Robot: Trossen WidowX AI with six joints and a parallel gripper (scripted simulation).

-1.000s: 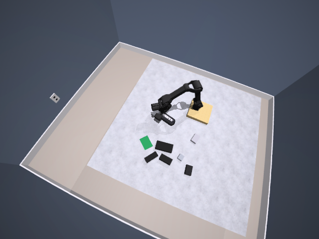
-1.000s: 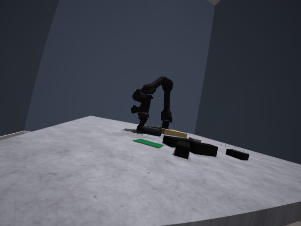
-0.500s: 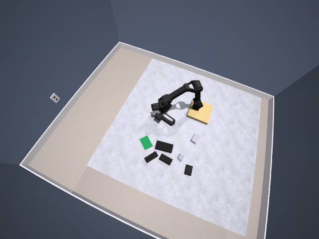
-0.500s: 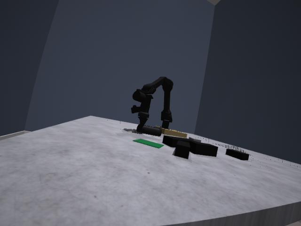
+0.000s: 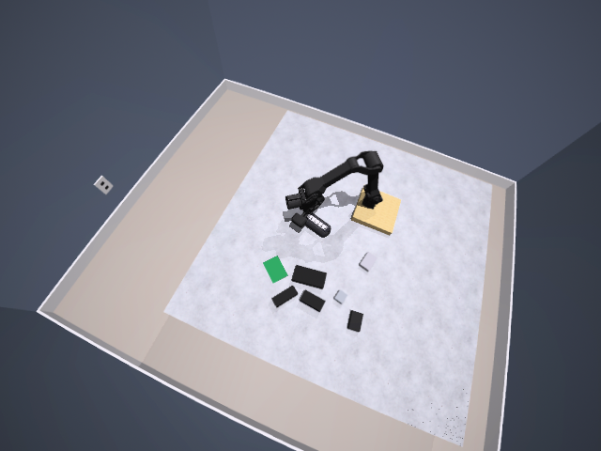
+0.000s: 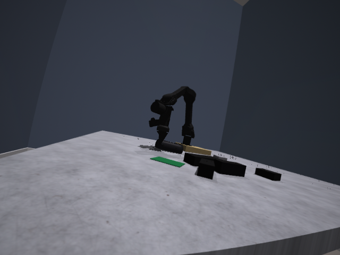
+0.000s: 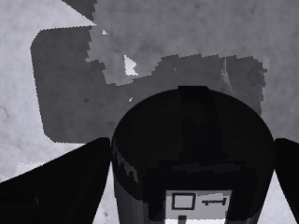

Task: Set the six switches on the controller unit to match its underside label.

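The dark controller unit (image 5: 324,229) (image 6: 172,147) (image 7: 196,121) lies on the bench with its white label (image 5: 317,222) (image 7: 215,212) facing up. In the wrist view the label shows an empty square beside the number 1; the lower rows are cut off or too unclear to read. The rocker switches cannot be made out. My gripper (image 5: 303,219) (image 6: 159,143) (image 7: 192,148) points down over the unit's rounded end, and its two fingertips touch the unit's opposite sides. It is shut on the unit, with the fingers standing fairly wide.
A flat green plate (image 5: 275,269) (image 6: 167,161) lies on the bench near a large black block (image 5: 309,276). Smaller black blocks lie beyond it, one (image 5: 355,320) (image 6: 268,174) farther off. Two pale blocks (image 5: 367,261) (image 5: 340,296) lie nearby. The arm stands on a yellow board (image 5: 376,222) (image 6: 198,150).
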